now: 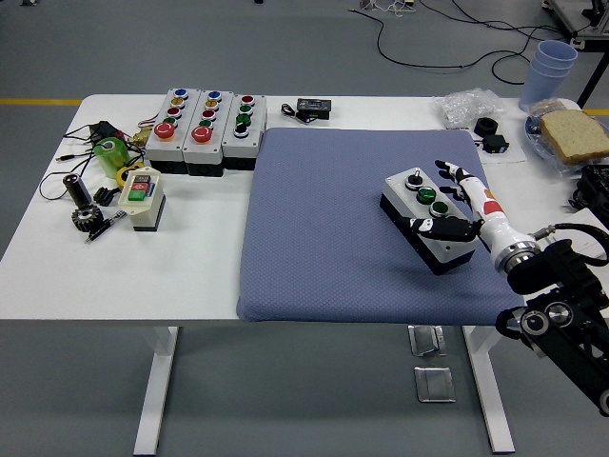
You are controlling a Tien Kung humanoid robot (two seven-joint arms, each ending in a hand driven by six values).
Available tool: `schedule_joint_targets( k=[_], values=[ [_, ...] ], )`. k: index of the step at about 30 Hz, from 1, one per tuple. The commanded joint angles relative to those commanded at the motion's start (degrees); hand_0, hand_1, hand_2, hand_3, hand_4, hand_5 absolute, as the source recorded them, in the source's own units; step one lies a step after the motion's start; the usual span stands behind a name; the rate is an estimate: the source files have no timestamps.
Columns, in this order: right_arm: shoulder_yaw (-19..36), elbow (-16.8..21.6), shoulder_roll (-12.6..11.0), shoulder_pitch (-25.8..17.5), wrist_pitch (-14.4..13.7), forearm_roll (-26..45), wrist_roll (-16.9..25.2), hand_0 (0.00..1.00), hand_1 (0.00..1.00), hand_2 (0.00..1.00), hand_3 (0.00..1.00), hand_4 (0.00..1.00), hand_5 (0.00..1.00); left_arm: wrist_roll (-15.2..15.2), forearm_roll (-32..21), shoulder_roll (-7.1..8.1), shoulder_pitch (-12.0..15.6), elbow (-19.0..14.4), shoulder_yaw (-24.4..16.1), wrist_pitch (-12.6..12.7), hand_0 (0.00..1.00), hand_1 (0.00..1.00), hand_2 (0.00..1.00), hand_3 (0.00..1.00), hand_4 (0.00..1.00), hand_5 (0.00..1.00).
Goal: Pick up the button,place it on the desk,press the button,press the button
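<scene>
A white-topped, black-sided button box [422, 221] lies at an angle on the blue mat [324, 219], right of its middle. It carries a black knob and two green buttons in a row. My right hand [455, 202] reaches in from the lower right and lies against the box's right side. Its fingers [449, 172] are stretched out past the box's far corner, and the thumb [433, 226] rests on the box's top next to the nearer green button. The box sits flat on the mat. The left arm is out of view.
Three grey button boxes [205, 119] stand at the back left. A beige switch box [143, 195], green roll [110, 152] and gear [86, 215] lie at left. A black adapter [312, 108], plastic bag [471, 103], blue cups [552, 65] and bread [575, 133] are at the back and right.
</scene>
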Motion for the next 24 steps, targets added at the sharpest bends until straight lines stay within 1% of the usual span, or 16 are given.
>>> schedule_joint_targets(
  k=[2, 5, 8, 10, 15, 19, 21, 24],
  values=[
    [0.0, -1.7, 1.1, 0.8, -0.1, -2.6, -0.9, 0.965, 0.924, 0.998, 0.998, 0.998, 0.179, 0.0, 0.0, 0.0, 0.0, 0.0, 0.1, 0.0, 0.656, 0.65, 0.673, 0.567, 0.342, 0.861],
    [0.2, -4.1, 2.6, 1.8, -0.3, -9.3, -1.7, 0.965, 0.924, 0.998, 0.998, 0.998, 0.179, 0.0, -0.1, 0.0, -0.1, 0.0, -0.1, 0.1, 0.656, 0.65, 0.673, 0.567, 0.342, 0.861],
    [0.2, -5.4, 3.5, 2.7, -0.4, -16.7, -1.8, 0.969, 0.93, 0.998, 0.998, 0.998, 0.173, 0.0, -0.2, 0.0, -0.1, 0.0, -0.1, 0.1, 0.656, 0.65, 0.672, 0.567, 0.342, 0.859],
    [0.0, -6.1, 3.8, 3.2, -0.2, -19.0, -2.0, 0.969, 0.93, 0.998, 0.998, 0.998, 0.173, 0.1, -0.2, 0.0, -0.1, 0.0, -0.1, 0.2, 0.656, 0.65, 0.672, 0.567, 0.342, 0.859],
    [-0.8, -8.6, 4.9, 4.2, 1.1, -18.1, -3.0, 0.971, 0.929, 0.998, 0.998, 0.998, 0.168, 0.1, 0.0, 0.0, -0.1, 0.0, -0.1, 0.2, 0.656, 0.65, 0.67, 0.567, 0.341, 0.857],
    [-1.7, -10.4, 5.6, 4.7, 1.9, -15.1, -3.5, 0.972, 0.928, 0.998, 0.998, 0.998, 0.174, 0.1, 0.0, 0.0, -0.1, 0.0, -0.1, 0.2, 0.655, 0.645, 0.669, 0.567, 0.34, 0.856],
    [-1.9, -10.9, 5.8, 4.9, 2.0, -14.8, -3.7, 0.972, 0.928, 0.998, 0.998, 0.998, 0.174, 0.2, 0.0, 0.0, -0.1, 0.0, -0.1, 0.2, 0.655, 0.645, 0.669, 0.567, 0.34, 0.856],
    [-2.2, -12.8, 6.5, 5.8, 1.7, -15.0, -4.6, 0.972, 0.928, 0.998, 0.998, 0.998, 0.174, 0.2, -0.2, 0.0, -0.2, 0.0, 0.0, 0.2, 0.655, 0.645, 0.669, 0.567, 0.34, 0.856]
  ],
)
